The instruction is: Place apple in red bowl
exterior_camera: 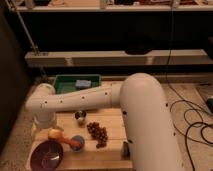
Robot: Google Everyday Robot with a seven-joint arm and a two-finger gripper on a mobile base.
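Note:
The apple (54, 134), small and yellow-orange, lies on the wooden table (112, 125) near its left front corner. My white arm reaches across from the right, and its wrist turns down at the far left. My gripper (46, 124) hangs there, right above and slightly behind-left of the apple. The red bowl is hidden or out of view. A dark purple bowl (46, 154) sits just in front of the apple.
A small blue bowl (77, 142) with an orange carrot (69, 142) sits right of the apple. A dark grape cluster (97, 133), a metal cup (80, 116) and a dark object (126, 149) are mid-table. A green bin (75, 82) stands behind.

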